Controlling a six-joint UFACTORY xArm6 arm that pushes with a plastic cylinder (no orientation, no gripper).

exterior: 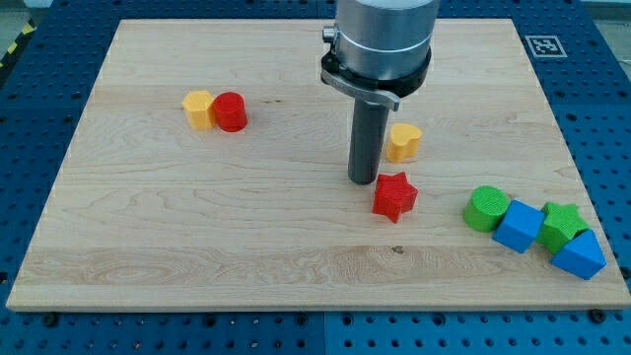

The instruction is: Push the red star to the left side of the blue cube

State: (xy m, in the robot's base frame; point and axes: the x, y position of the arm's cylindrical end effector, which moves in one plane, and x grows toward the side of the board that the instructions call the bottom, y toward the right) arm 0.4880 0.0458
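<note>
The red star (pixel 395 195) lies on the wooden board right of centre. My tip (pixel 364 180) stands just at the star's upper left, very close to it or touching it. The blue cube (pixel 519 226) sits at the view's lower right, well to the right of the star, in a cluster with other blocks. A gap of bare wood separates the star from that cluster.
A green cylinder (pixel 486 208) sits against the blue cube's left. A green star (pixel 563 223) and a blue triangular block (pixel 579 254) lie at its right. A yellow heart (pixel 402 142) is above the red star. A yellow hexagon (pixel 198 108) and red cylinder (pixel 231 111) sit upper left.
</note>
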